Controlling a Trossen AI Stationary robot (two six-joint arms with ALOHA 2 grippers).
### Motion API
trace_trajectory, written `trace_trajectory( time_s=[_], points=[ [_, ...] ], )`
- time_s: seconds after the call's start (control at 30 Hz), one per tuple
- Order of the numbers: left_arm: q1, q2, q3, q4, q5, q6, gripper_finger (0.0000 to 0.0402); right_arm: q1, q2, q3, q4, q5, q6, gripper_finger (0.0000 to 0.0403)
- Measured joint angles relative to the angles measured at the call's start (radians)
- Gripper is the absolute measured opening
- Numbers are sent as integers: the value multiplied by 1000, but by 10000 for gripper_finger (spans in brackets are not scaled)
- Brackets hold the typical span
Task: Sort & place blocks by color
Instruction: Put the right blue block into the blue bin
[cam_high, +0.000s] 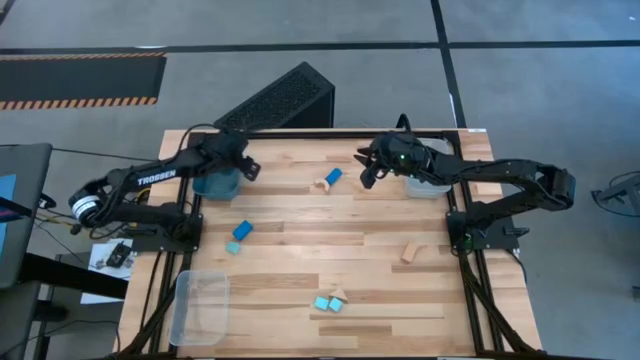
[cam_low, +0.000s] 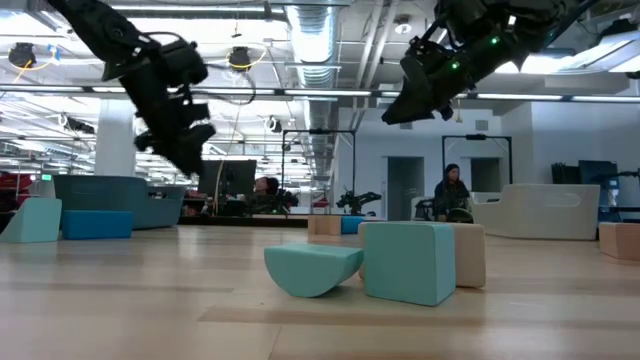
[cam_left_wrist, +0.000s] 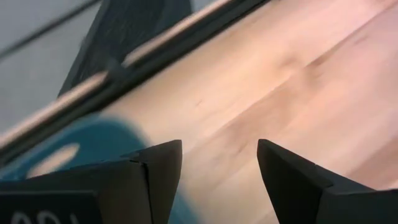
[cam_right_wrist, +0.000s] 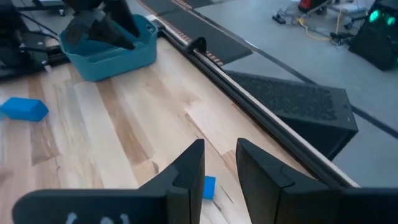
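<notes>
The right gripper (cam_high: 366, 170) hangs in the air near the far edge of the table (cam_high: 300, 300), its fingers a small way apart and holding nothing. Just beside it on the wood lie a blue block (cam_high: 333, 176) and a tan block (cam_high: 324, 183), touching each other. The left gripper (cam_high: 250, 166) is also up in the air near the far edge, next to the teal bin (cam_high: 217, 183), with its fingers apart and nothing between them. The middle of the table has lots of bare wood. Another blue block (cam_high: 243, 230) lies near the left side with a small turquoise block (cam_high: 233, 247) near it. A tan block (cam_high: 409, 252) sits alone near the right side. Two turquoise blocks (cam_high: 328, 303) and a tan piece (cam_high: 339, 294) huddle near the front edge. A clear bin (cam_high: 200, 306) sits at the front left corner. Another bin (cam_high: 428, 186) is mostly hidden under the right arm.
</notes>
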Motion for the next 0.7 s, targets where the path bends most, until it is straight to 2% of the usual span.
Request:
trace_trajectory(
  time_s=[0.2, 0.4, 0.53, 0.7],
  points=[
    [-105, 0, 20, 181, 27, 50, 199, 0, 0, 0, 45, 1, -5, 117],
    [-187, 38, 22, 468, 138, 43, 199, 0, 0, 0, 94, 9, -20, 117],
    [-236, 150, 25, 686, 216, 11, 199, 1, -8, 0, 106, 49, -20, 117],
    [-277, 341, 142, 718, 266, -2, 203, 6, -49, 0, 107, 98, -21, 117]
  ],
)
